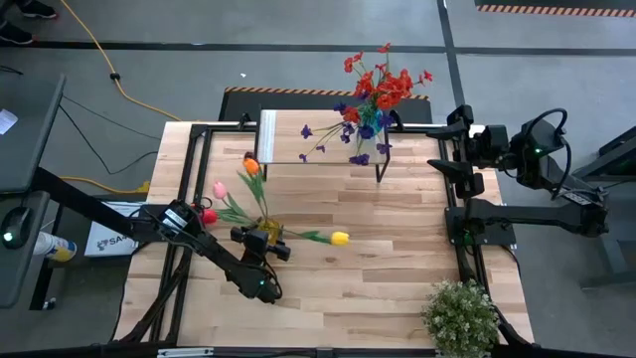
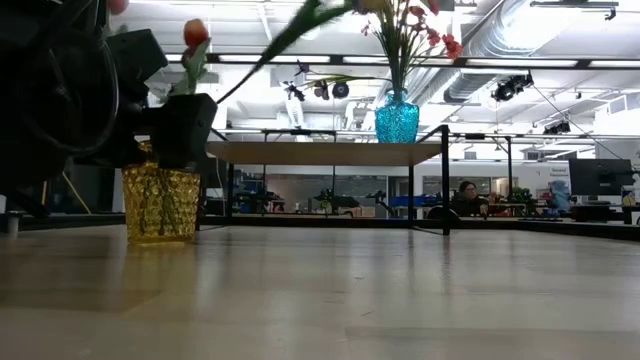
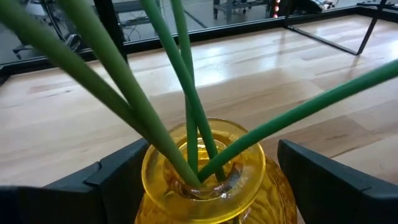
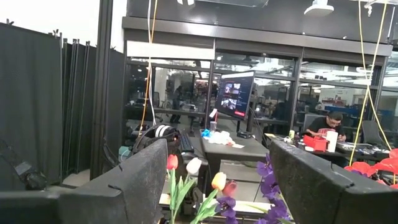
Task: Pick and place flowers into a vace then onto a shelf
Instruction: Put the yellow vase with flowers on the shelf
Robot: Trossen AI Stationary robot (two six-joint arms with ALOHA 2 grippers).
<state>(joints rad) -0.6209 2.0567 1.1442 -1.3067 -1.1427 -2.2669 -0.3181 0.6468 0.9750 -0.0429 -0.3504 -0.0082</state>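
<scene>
While the right gripper (image 4: 211, 186) waits part open by the table's right edge, the yellow vase (image 3: 202, 180) is flanked by the left gripper (image 1: 260, 242).

Tulips (image 1: 248, 166) are fanned from it; fingers (image 3: 115, 177) are parted around it, near the shelf (image 1: 318, 139).

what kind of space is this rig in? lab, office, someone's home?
Most likely an open industrial lab or workshop floor, not a home. The low view shows exposed ceiling ducts and a seated person at work benches. The right wrist view shows a lit monitor in front of glass partitions. A yellow cable runs over bare grey concrete.
</scene>
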